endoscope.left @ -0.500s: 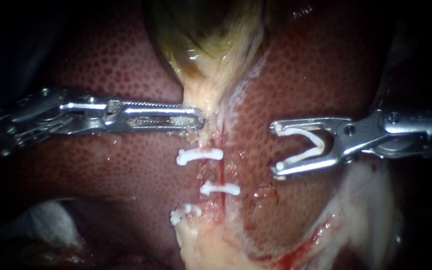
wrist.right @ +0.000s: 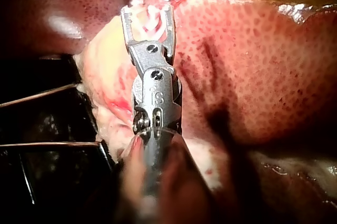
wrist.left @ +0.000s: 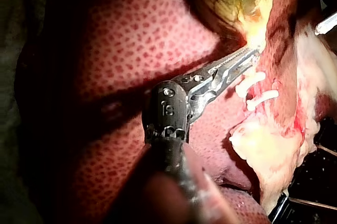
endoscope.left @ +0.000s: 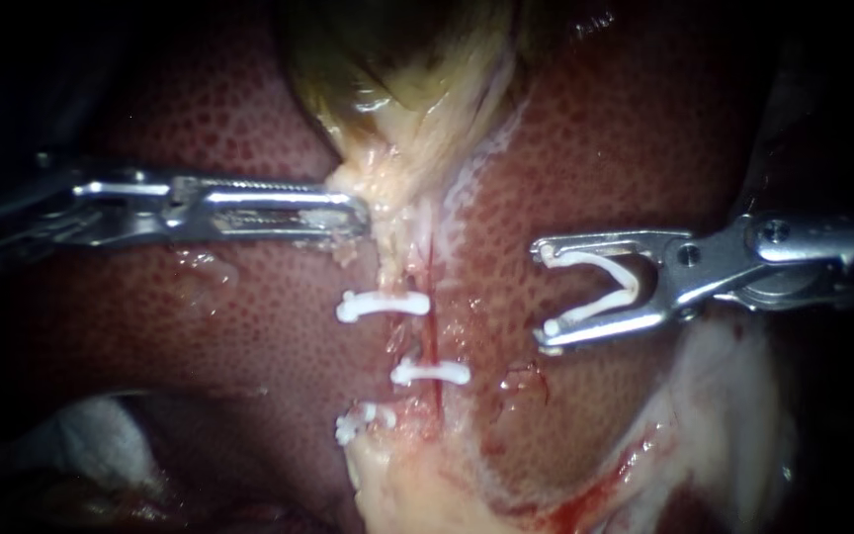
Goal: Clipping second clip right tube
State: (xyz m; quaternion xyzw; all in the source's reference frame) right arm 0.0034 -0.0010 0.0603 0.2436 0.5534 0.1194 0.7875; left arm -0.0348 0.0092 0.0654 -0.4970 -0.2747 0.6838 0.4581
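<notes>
End effector of my right instrument (endoscope.left: 548, 297) stands spread wide, gripping an open clip (endoscope.left: 633, 282) that sits with one leg along each jaw. It hangs over the liver (endoscope.left: 595, 148), well apart from the tubes, mouth facing them. On my left instrument the end effector (endoscope.left: 353, 216) is clenched on the gallbladder neck (endoscope.left: 387, 193), drawing that pale tissue toward its own side.

The liver fills the field, and the gallbladder (endoscope.left: 397, 69) lies above the neck. Below the neck two strands run down side by side. I take the thin red one, the right tube (endoscope.left: 434, 336), as my target. Three white clips lie across the strands: an upper clip (endoscope.left: 383, 305) and a lowest clip (endoscope.left: 363, 423) on the pale strand, and a middle clip (endoscope.left: 432, 373) that crosses the red one.

I judge this to be the approach: clip loaded, nothing yet around the tube. The next move calls for sliding the open mouth sideways until the red strand lies fully between the legs, clear of the middle clip and of the pale strand, with both tips visible past it before I squeeze. The left pull should hold the strand taut.
</notes>
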